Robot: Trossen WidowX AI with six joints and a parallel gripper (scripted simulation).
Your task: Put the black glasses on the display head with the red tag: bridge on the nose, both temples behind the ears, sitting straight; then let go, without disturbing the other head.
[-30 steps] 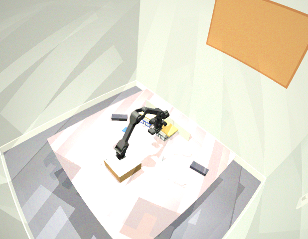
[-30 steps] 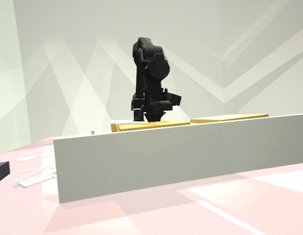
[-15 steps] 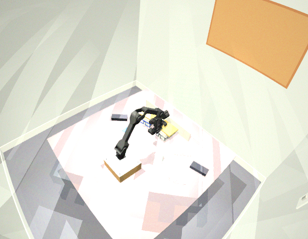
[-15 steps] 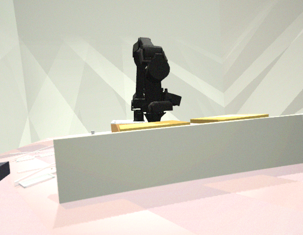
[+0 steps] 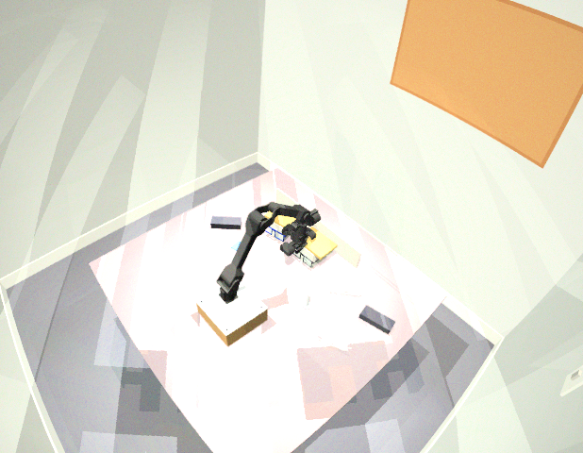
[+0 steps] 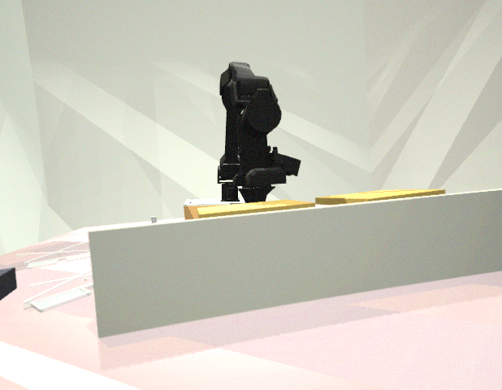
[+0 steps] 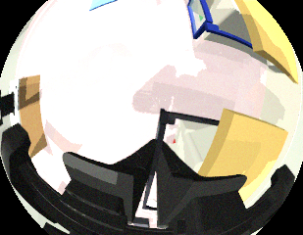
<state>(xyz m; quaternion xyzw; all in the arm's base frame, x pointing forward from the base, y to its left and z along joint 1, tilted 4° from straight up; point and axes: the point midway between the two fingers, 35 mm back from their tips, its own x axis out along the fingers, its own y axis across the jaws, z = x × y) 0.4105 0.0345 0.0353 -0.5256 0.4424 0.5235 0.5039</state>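
Note:
My gripper point(image 5: 297, 245) point(image 6: 254, 198) point(image 7: 158, 145) is shut on the front of the black glasses point(image 7: 195, 117). One black temple reaches along the near side of the head with the yellow top point(image 5: 323, 243) point(image 6: 255, 209) point(image 7: 251, 144). A small red tag point(image 7: 175, 141) shows on that head's pale part in the wrist view. The bridge on the nose and the far temple are hidden by the fingers, so I cannot tell how they sit. The other head point(image 5: 283, 220) point(image 6: 381, 195) point(image 7: 269, 34) wears blue glasses point(image 5: 274, 234) point(image 7: 229, 36) and stands beside it.
A low grey panel point(image 5: 347, 251) point(image 6: 243, 268) stands behind both heads. Two dark blocks point(image 5: 225, 222) point(image 5: 376, 319) lie on the table. The wooden base box point(image 5: 247, 326) point(image 7: 30, 117) is under my arm. A light-blue piece point(image 7: 102, 4) lies near the blue glasses.

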